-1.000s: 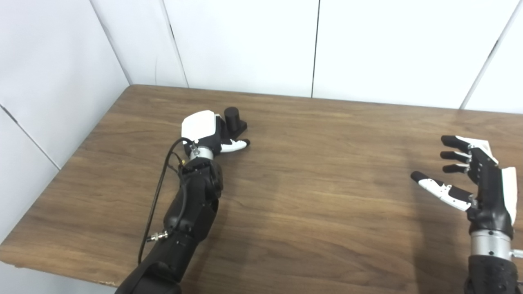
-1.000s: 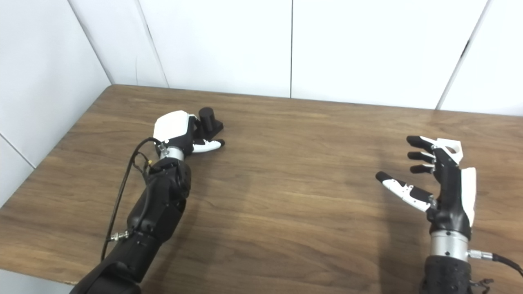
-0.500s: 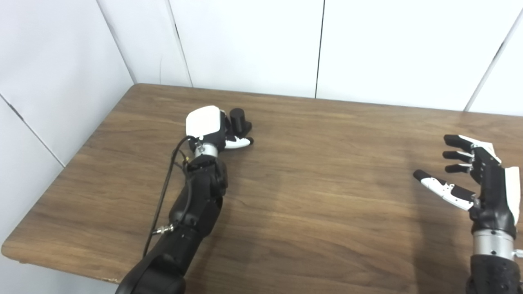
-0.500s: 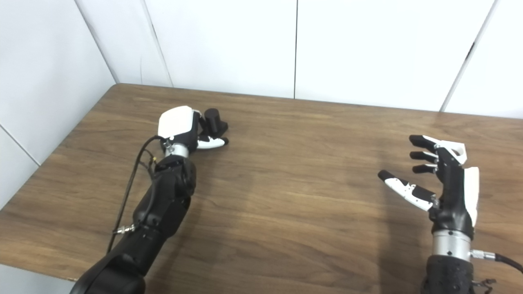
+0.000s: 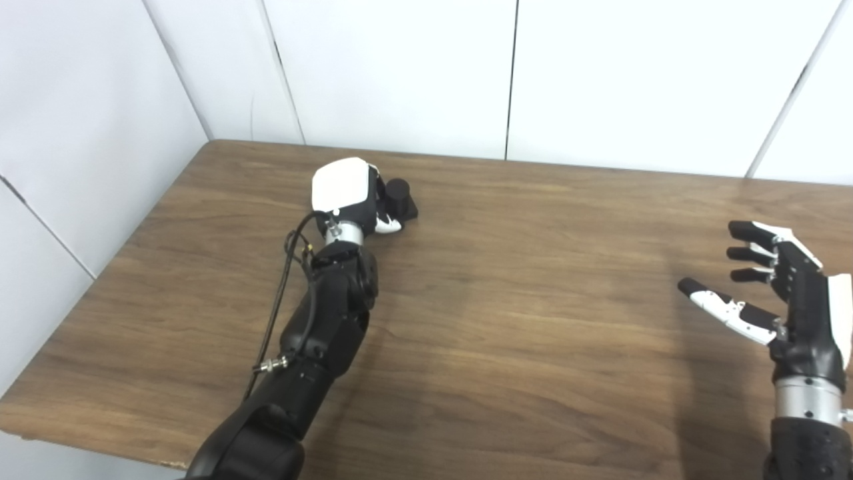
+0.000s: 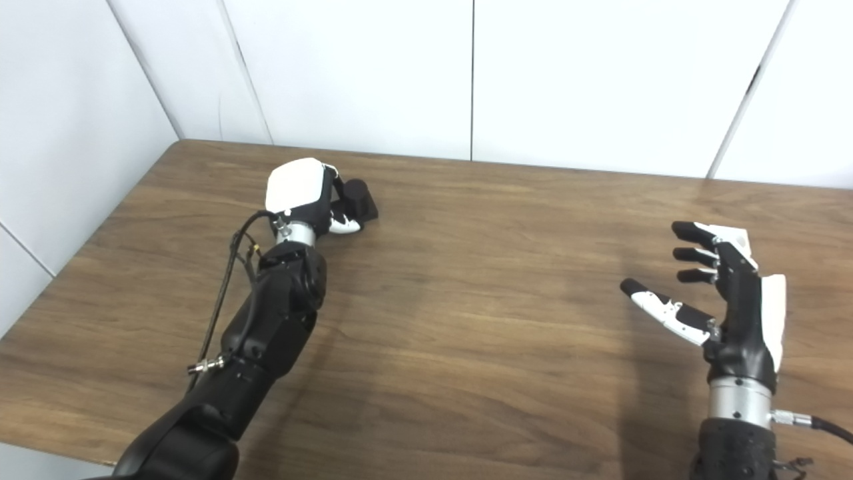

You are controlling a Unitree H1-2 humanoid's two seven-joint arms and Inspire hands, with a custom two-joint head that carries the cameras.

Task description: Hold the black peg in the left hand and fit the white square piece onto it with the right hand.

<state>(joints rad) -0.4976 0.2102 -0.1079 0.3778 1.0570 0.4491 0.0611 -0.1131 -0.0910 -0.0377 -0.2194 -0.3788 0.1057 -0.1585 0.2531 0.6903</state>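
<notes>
The black peg (image 5: 400, 195), a short cylinder on a square base, is left of centre on the wooden table (image 5: 533, 300). My left hand (image 5: 343, 190) is against its left side, fingers curled around it and thumb tucked by its base; it looks shut on the peg. Most of the fingers are hidden behind the hand's white back. At the right, my right hand (image 6: 733, 300) hovers open, fingers spread and thumb pointing left. The white square piece (image 6: 733, 235) lies just beyond its fingers, mostly hidden by them.
White wall panels (image 5: 400, 67) close off the table at the back and on the left. A black cable (image 5: 280, 313) loops along my left forearm. The table's near-left corner (image 5: 20, 407) is in view.
My left hand has pushed farther away and to the right, its thumb curling in, and the black peg has shifted right with it. The right hand has stayed nearly still. The camera swayed slightly.
</notes>
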